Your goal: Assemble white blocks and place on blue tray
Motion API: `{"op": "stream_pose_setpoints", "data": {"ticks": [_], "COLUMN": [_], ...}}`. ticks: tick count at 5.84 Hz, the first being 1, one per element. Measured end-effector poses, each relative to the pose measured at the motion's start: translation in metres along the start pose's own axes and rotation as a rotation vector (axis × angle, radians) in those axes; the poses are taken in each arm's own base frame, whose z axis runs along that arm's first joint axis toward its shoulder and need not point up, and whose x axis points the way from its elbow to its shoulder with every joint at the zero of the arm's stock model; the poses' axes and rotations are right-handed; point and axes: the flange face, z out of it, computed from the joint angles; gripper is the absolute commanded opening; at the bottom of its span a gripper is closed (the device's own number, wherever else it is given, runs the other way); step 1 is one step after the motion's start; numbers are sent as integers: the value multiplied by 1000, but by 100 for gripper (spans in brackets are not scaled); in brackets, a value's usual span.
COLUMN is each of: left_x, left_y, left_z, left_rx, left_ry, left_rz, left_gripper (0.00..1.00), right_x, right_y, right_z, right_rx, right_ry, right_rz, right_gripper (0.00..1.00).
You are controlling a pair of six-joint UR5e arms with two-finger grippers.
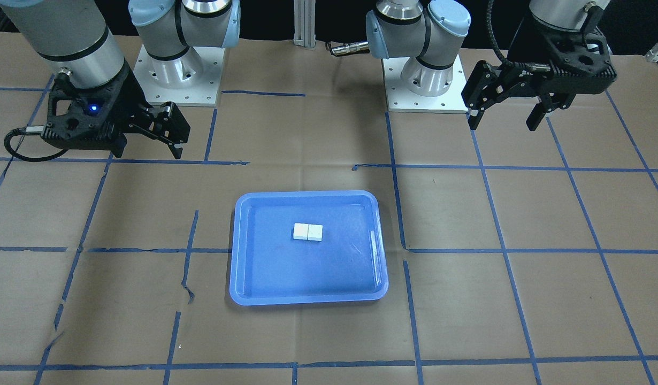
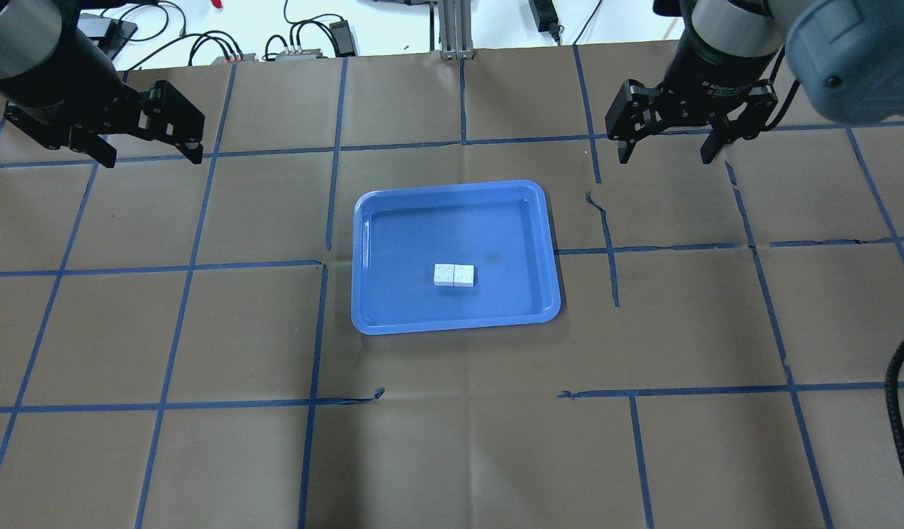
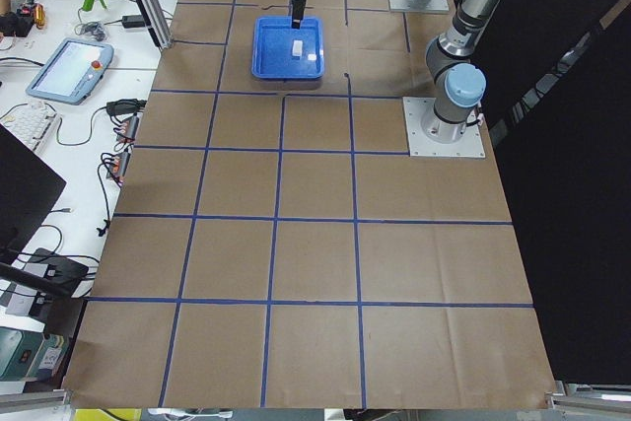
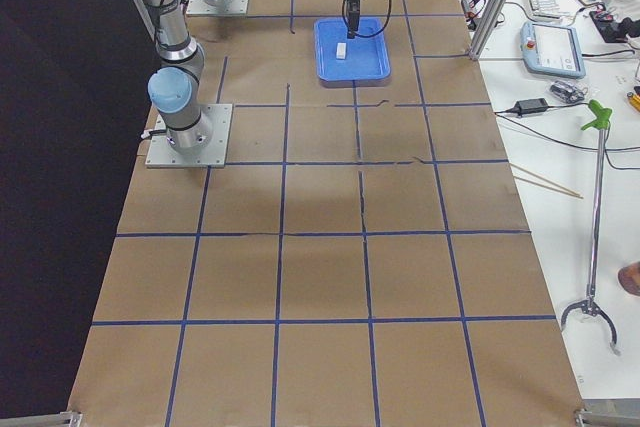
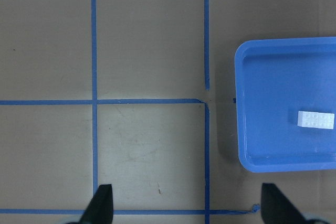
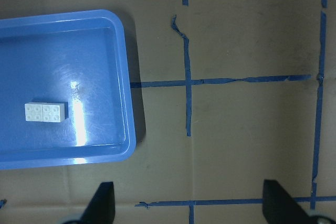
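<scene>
The two white blocks (image 1: 308, 232) are joined side by side, studs up, and lie near the middle of the blue tray (image 1: 307, 195). They also show in the overhead view (image 2: 454, 275) on the tray (image 2: 452, 186). My left gripper (image 2: 151, 156) is open and empty, held above the table far to the tray's left. My right gripper (image 2: 666, 158) is open and empty, far to the tray's right. The left wrist view shows the blocks (image 5: 315, 119) in the tray (image 5: 239, 129) off to the right. The right wrist view shows them (image 6: 45, 112) off to the left.
The table is covered in brown paper with a blue tape grid. The two arm bases (image 1: 176, 69) (image 1: 425, 80) stand at the robot's side of the table. Cables and power bricks (image 2: 298, 44) lie beyond the far edge.
</scene>
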Motion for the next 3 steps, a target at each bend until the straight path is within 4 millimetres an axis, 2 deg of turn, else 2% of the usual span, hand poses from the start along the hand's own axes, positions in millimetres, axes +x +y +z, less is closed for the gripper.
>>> {"op": "stream_pose_setpoints", "data": {"ticks": [3], "left_x": [0], "left_y": [2], "left_z": [-1], "left_rx": [0], "left_ry": [-11], "left_rz": [-4], "left_gripper": [99], "right_x": [1], "right_y": [-2], "right_z": [-2], "right_rx": [-2], "right_ry": [14], "right_rz": [11], "right_gripper": [100]}}
